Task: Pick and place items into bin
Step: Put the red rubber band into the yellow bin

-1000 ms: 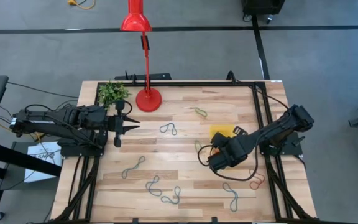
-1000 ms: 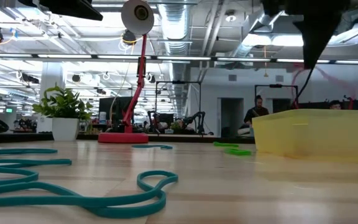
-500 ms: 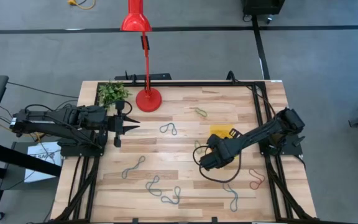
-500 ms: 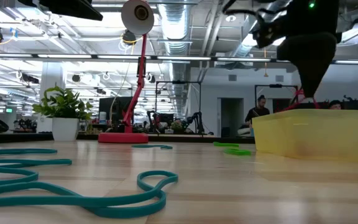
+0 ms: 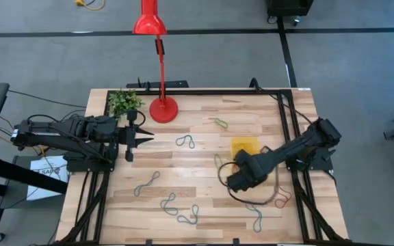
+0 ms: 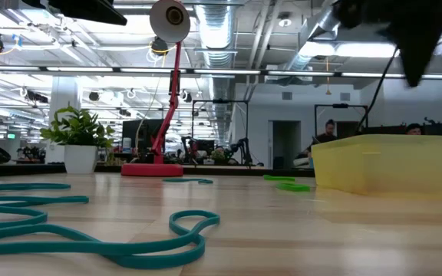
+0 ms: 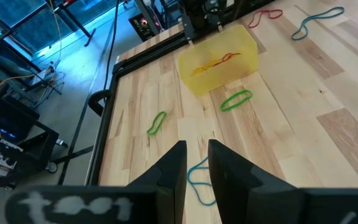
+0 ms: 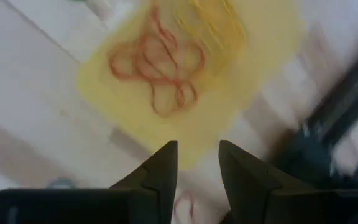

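Note:
The bin (image 5: 245, 145), a small yellow tray, stands right of the table's middle, with red loops (image 8: 157, 68) and yellow loops (image 8: 219, 25) lying in it. My right gripper (image 8: 194, 152) hangs open just on the near side of the bin, pointing steeply down, with nothing between its fingers. Loose loops lie flat on the wood: green ones (image 5: 221, 123) (image 7: 236, 99), a blue one (image 5: 185, 141), teal ones (image 5: 168, 203) near the front and a red one (image 5: 282, 199). My left gripper (image 7: 196, 155) waits at the table's left edge, its fingers slightly apart and empty.
A red lamp's base (image 5: 163, 109) and a potted plant (image 5: 124, 102) stand at the far left. A black cable (image 5: 252, 198) loops in the air beside my right arm's wrist. Black frame rails (image 5: 286, 116) edge the table. A person (image 6: 328, 132) stands in the room behind.
My right gripper dipped toward the bin with a red loop hanging below it, let the loop go, then rose again. The loop no longer hangs from the fingers; red loops lie in the bin.

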